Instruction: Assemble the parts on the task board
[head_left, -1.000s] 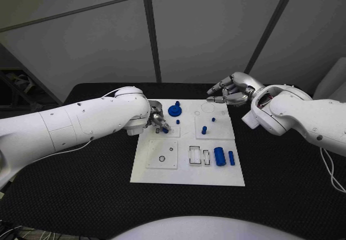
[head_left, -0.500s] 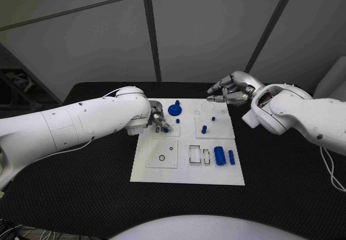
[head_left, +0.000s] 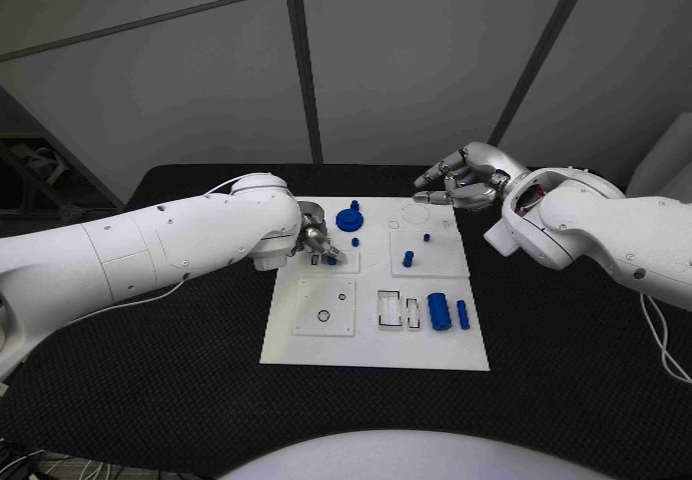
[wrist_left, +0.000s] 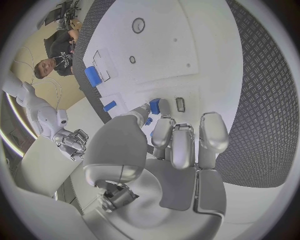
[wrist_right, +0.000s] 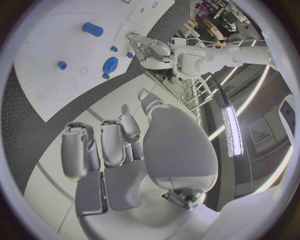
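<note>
Board: as it lies on the table, one task board (head_left: 378, 352) bears several blue parts
Left hand (head_left: 316, 240): pinches one small blue part (head_left: 330, 260)
Right hand (head_left: 459, 183): fingers curled, holding nothing

A black, diamond-textured rubber-matted worktop (head_left: 173, 370) lies under the fingers; pale grey wall panels (head_left: 173, 90) with dark seams rise beyond them.

No text, label, brand, number or sign can be read anywhere: the flat white rectangular task board (head_left: 378, 345) carries only unlettered outlines and holes, and the small blue plastic parts (head_left: 438, 313) on it are unmarked.
</note>
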